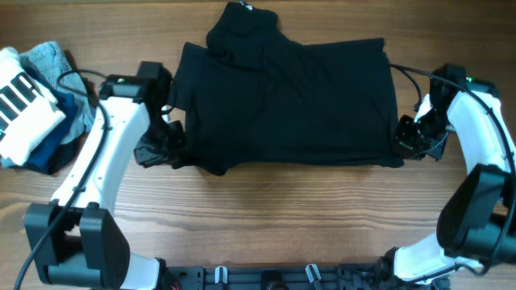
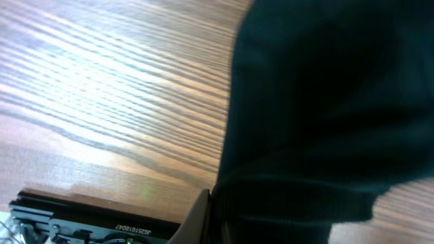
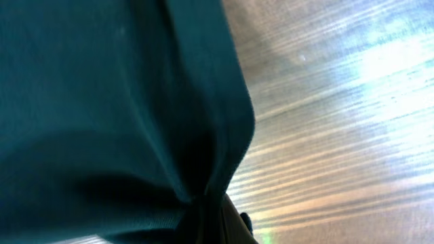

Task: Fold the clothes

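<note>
Black shirt's near edge held up off counter (image 1: pixel 282 217), spread between both pincers. Left pincer (image 1: pixel 171 147) pinched tight on shirt's near left corner, fabric bunched in jaws. Right pincer (image 1: pixel 405 138) pinched tight on near right corner, cloth gathered into grip. Striped white garment (image 1: pixel 20 101) and blue garment (image 1: pixel 48 60) heaped well outboard of left pincer.

Bright even light, glare on table (image 3: pixel 352 61), black shirt (image 2: pixel 325 102) blurred close-up.
</note>
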Motion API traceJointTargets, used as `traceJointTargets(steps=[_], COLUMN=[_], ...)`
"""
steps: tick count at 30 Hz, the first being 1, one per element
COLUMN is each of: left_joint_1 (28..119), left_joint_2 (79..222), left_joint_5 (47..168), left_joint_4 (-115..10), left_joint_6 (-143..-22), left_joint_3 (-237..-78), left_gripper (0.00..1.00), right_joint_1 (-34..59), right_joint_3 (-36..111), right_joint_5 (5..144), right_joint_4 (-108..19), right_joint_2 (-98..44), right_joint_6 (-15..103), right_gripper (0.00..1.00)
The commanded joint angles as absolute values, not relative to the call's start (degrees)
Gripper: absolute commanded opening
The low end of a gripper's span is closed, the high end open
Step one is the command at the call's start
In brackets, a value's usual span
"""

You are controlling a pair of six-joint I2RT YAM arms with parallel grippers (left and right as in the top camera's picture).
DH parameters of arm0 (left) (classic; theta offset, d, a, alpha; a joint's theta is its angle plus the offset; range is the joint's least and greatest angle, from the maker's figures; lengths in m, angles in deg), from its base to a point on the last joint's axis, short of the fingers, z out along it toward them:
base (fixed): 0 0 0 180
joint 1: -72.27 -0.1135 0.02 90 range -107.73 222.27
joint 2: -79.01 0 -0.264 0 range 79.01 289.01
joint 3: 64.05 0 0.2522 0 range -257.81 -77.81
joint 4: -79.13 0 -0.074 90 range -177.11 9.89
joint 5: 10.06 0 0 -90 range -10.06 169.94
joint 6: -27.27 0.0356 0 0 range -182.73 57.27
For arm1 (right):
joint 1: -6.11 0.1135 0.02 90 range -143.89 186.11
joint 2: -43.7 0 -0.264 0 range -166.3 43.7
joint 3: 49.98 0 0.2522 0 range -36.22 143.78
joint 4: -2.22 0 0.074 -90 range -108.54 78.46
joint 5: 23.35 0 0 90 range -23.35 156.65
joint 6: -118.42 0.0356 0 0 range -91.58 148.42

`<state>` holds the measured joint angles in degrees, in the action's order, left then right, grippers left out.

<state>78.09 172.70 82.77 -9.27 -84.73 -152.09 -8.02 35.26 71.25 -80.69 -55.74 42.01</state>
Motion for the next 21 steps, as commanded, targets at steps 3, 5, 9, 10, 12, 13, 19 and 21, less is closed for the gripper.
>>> traceJointTargets(steps=[3, 5, 9, 10, 12, 13, 19, 21], left_joint_1=[74.7, 74.7, 73.9, 73.5, 73.2, 73.2, 73.2, 73.4], left_joint_2=[167.7, 164.1, 155.9, 153.6, 150.2, 149.6, 152.0, 154.1], left_joint_5=[86.3, 86.5, 86.3, 86.3, 86.9, 87.3, 88.4, 88.7], left_joint_4=[-7.5, -5.1, -3.7, -4.6, -8.4, -10.2, -27.5, -32.6], left_joint_6=[-84.0, -84.0, -84.2, -84.2, -84.2, -84.2, -84.2, -84.2], left_joint_3=[-146.8, -144.9, -144.0, -144.0, -144.0, -144.0, -142.2, -141.8], left_gripper=[0.04, 0.04, 0.04, 0.04, 0.04, 0.04, 0.04, 0.04], right_joint_1=[-8.8, -8.8, -8.8, -8.8, -8.7, -8.7, -8.7, -8.6], right_joint_3=[31.8, 30.5, 28.3, 27.6, 27.3, 27.3, 27.3, 27.3], right_joint_5=[63.6, 63.6, 63.6, 63.6, 65.1, 66.6, 79.9, 80.3], right_joint_4=[-80.9, -81.5, -82.1, -81.6, -79.8, -78.2, -61.9, -58.2], right_joint_2=[-50.1, -48.8, -46.4, -45.8, -45.7, -45.8, -45.8, -46.0], right_joint_6=[50.2, 50.7, 50.9, 50.9, 48.0, 46.0, 41.9, 41.9], right_gripper=[0.04, 0.04, 0.04, 0.04, 0.04, 0.04, 0.04, 0.04])
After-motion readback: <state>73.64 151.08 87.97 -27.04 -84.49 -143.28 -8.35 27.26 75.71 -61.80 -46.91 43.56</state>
